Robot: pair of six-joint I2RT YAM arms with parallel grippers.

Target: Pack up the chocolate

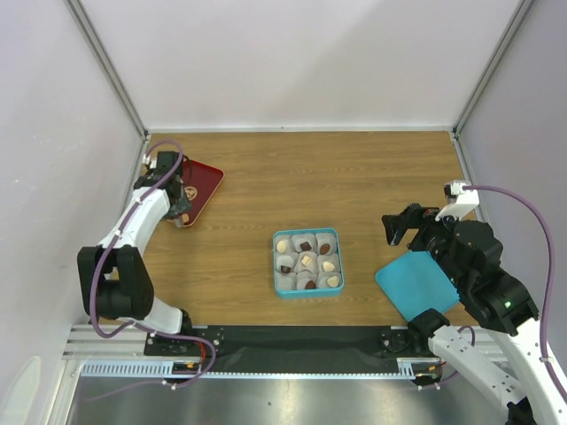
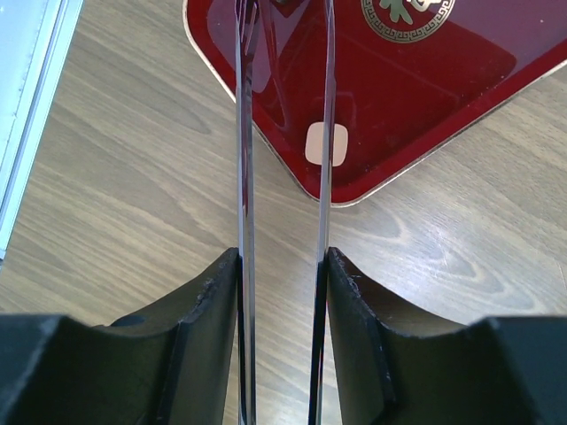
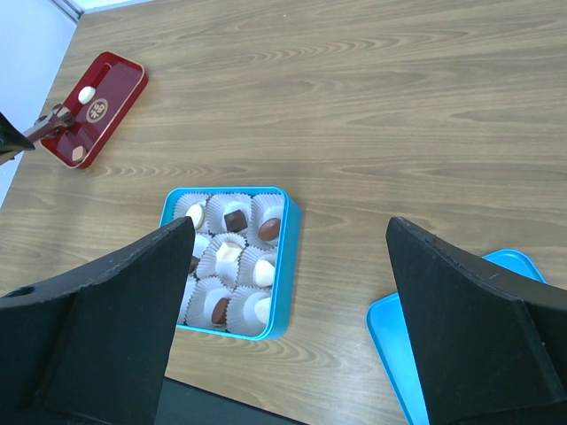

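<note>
A blue tin (image 1: 339,261) in the middle of the table holds white paper cups with several chocolates (image 3: 236,219), dark and cream. A red tray (image 1: 208,181) lies at the far left. In the right wrist view it carries a cream chocolate (image 3: 86,93) and a tan one (image 3: 78,154). My left gripper (image 1: 175,199) holds thin metal tongs (image 2: 245,133). The tong blades reach over the tray's near corner, and the tan chocolate (image 2: 321,144) lies beneath the right blade. My right gripper (image 1: 400,228) is open and empty, right of the tin.
The tin's blue lid (image 1: 416,283) lies flat at the near right, partly under my right arm. White walls close in the table on the left, back and right. A black strip runs along the near edge.
</note>
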